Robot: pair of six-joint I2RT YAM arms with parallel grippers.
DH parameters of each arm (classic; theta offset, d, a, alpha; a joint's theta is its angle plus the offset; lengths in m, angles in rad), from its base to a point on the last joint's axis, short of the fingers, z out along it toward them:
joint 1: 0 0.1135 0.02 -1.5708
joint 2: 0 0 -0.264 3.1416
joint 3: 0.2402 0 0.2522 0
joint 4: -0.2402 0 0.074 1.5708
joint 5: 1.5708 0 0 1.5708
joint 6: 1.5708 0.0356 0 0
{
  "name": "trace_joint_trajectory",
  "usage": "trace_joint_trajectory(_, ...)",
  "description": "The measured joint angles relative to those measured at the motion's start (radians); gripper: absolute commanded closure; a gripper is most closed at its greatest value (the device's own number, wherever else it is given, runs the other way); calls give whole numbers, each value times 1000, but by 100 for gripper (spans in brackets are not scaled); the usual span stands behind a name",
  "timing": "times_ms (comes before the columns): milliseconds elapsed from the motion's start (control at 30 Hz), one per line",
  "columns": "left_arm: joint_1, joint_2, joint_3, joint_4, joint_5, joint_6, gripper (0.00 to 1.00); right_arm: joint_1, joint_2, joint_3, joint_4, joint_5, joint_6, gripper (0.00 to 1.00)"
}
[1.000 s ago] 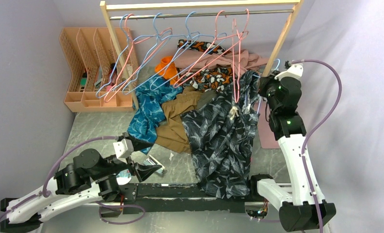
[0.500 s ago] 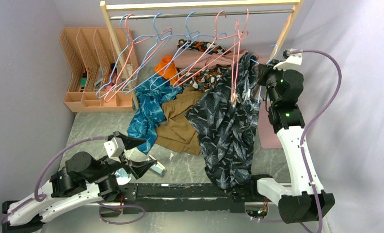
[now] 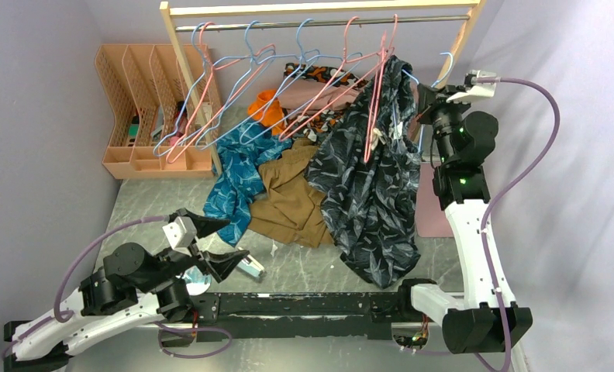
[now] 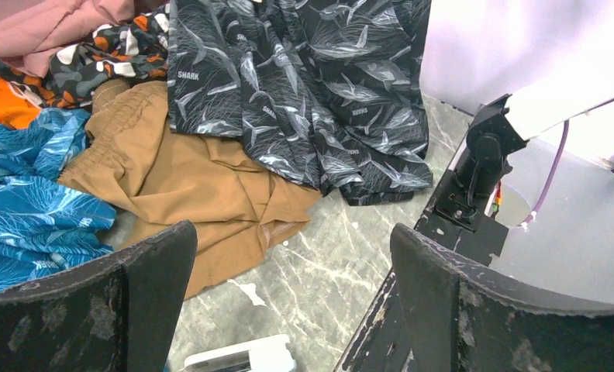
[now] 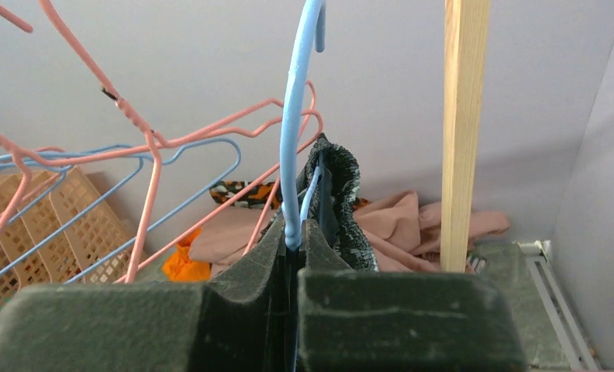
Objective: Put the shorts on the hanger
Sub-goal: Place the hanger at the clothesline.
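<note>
Dark shorts (image 3: 370,194) aloft on blue hanger (image 5: 294,139)

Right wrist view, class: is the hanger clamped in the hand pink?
No, the right hand is shut on a light-blue hanger, not a pink one.

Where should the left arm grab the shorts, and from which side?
Probably the bottom hem of the shorts, at the corner on bare table. Come low from the near side with the open left gripper: the top hangs from the hanger in the right gripper, and further left the hem overlaps the brown garment.
</note>
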Motion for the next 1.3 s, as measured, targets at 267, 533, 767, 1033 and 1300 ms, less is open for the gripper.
trace_joint_trajectory(267, 0, -6, 0, -3, -19, -2, 3, -3, 56, 68, 45, -5, -13, 100)
trace_joint_trajectory(533, 4, -2, 0, -3, -35, -8, 3, -11, 100, 147, 55, 34, -18, 100)
trace_joint_trajectory(767, 8, 6, 0, -3, -37, -8, 2, -12, 144, 214, 57, 64, -27, 100)
trace_joint_trajectory(1033, 9, 6, 0, -3, -45, -8, 2, -12, 184, 225, 72, 68, -35, 100)
trace_joint_trajectory(1300, 16, 6, 0, -3, -47, -8, 1, -13, 218, 256, 82, 68, -35, 100)
